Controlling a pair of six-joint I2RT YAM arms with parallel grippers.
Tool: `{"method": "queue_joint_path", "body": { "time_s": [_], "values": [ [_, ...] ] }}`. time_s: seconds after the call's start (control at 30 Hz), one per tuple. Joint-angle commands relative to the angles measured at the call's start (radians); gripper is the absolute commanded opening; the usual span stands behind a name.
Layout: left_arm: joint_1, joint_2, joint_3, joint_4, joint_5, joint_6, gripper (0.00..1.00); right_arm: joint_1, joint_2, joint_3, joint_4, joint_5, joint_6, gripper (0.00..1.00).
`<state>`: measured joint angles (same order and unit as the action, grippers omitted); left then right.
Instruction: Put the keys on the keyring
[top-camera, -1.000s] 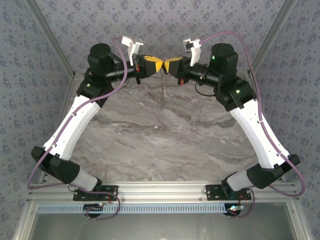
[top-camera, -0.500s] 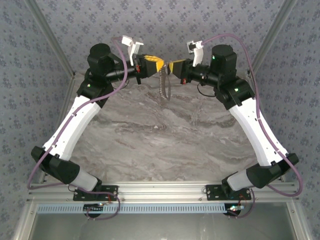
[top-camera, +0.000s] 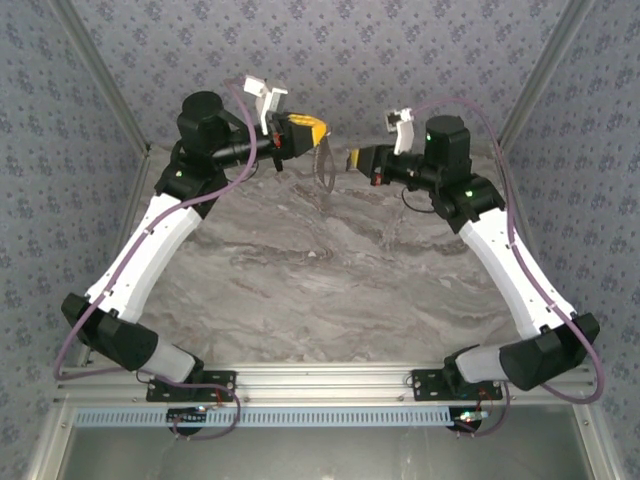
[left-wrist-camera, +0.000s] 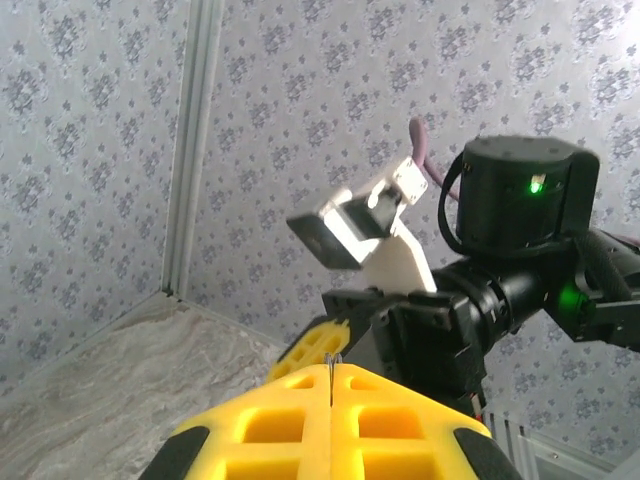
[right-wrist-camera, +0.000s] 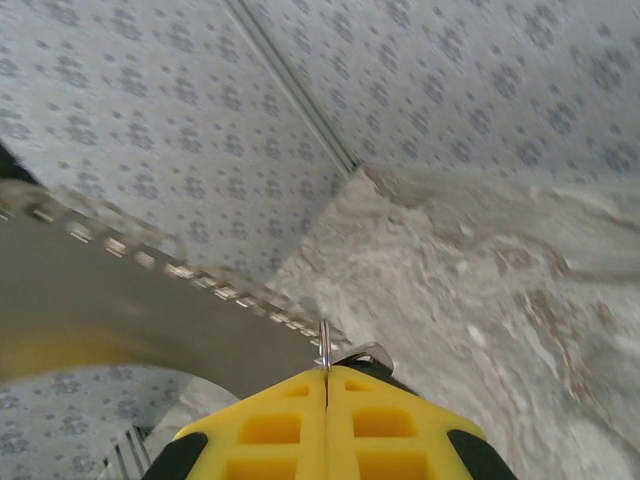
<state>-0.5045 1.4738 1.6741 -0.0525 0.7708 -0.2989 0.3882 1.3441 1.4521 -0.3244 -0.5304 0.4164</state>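
Grey marbled counter (top-camera: 320, 290) lies below blue-grey patterned walls (top-camera: 400, 50), and both arms reach to its far side. High above it the keyring (top-camera: 326, 168) hangs as a thin grey loop, clear of the counter.

The left claw (top-camera: 318, 137) sits just left of the keyring's top and pinches it. In the left wrist view its yellow fingers (left-wrist-camera: 290, 386) are pressed flat together, and a thin dark sliver of the keyring (left-wrist-camera: 331, 366) stands up out of the seam.

The right claw (top-camera: 353, 158) is near the keyring's right side, apart from it and pointing toward it. In the right wrist view this claw (right-wrist-camera: 327, 380) is also closed tight. The key (right-wrist-camera: 323, 345), a slim metal piece, is gripped at the seam between the meeting fingers and pokes out past the tips. Left of the key, a blurred grey beaded band (right-wrist-camera: 150, 262) crosses that view; I cannot tell for sure whether it is the keyring.
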Motion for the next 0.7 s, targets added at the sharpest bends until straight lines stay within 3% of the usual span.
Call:
{"method": "queue_joint_path", "body": {
  "time_s": [0.0, 0.33, 0.67],
  "values": [
    [-0.003, -0.052, -0.036, 0.039, -0.027, 0.025, 0.0, -0.008, -0.033, -0.127, 0.04, 0.041, 0.048, 0.0],
    [-0.003, -0.123, -0.189, 0.052, -0.064, 0.033, 0.0, -0.011, -0.021, -0.557, 0.195, 0.127, 0.145, 0.0],
    [-0.002, -0.148, -0.248, 0.023, -0.043, 0.046, 0.0, 0.003, 0.087, -0.754, 0.35, 0.184, 0.262, 0.0]
  ]
}}
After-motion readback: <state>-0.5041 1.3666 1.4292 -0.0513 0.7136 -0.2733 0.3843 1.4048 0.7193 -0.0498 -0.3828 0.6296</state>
